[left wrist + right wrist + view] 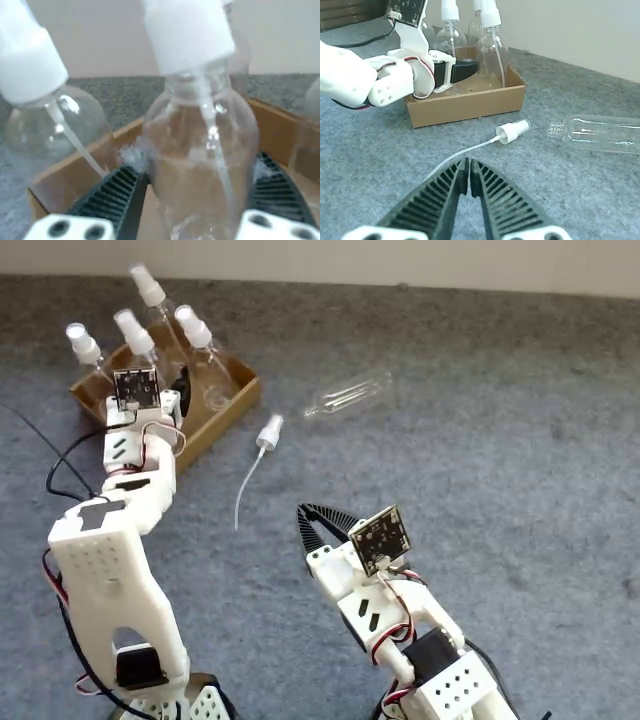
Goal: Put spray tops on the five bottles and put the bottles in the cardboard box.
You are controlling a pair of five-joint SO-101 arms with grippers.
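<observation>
While our left jaws open around a capped bottle [200, 150] in the cardboard box [225, 418] at ten o'clock, our right jaws rest closed, the loose spray top [268, 432] lying at eleven.

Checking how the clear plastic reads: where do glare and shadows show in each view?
High view: soft, even light; thin glints along the lying bottle, barely any shadow beneath it. Left wrist view: bright glints on the capped bottle nearest the camera. Right wrist view: the loose spray top casts only a faint shadow on the carpet.
</observation>
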